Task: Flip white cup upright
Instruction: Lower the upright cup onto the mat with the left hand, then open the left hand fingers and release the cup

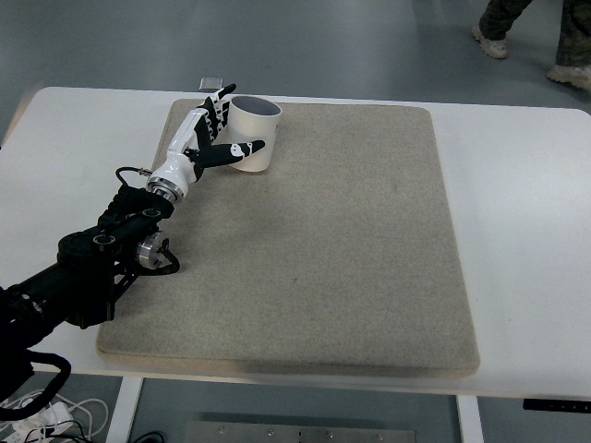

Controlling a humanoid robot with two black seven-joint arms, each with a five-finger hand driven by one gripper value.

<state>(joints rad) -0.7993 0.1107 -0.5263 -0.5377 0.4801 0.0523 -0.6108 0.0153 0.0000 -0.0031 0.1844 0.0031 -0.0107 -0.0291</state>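
A white cup (255, 131) is tilted near the far left corner of the beige mat (351, 240), its open mouth facing up and away. My left hand (218, 127) reaches in from the lower left and is at the cup's left side. Its thumb lies across the cup's front wall and its fingers (205, 118) stretch along the left side, loosely around the cup rather than clenched. The black forearm (102, 254) runs back to the picture's left edge. My right arm does not show.
The mat lies on a white table (526, 203). A small grey object (211, 83) shows just beyond the table's far edge. A person's shoes (526, 46) show on the floor at the top right.
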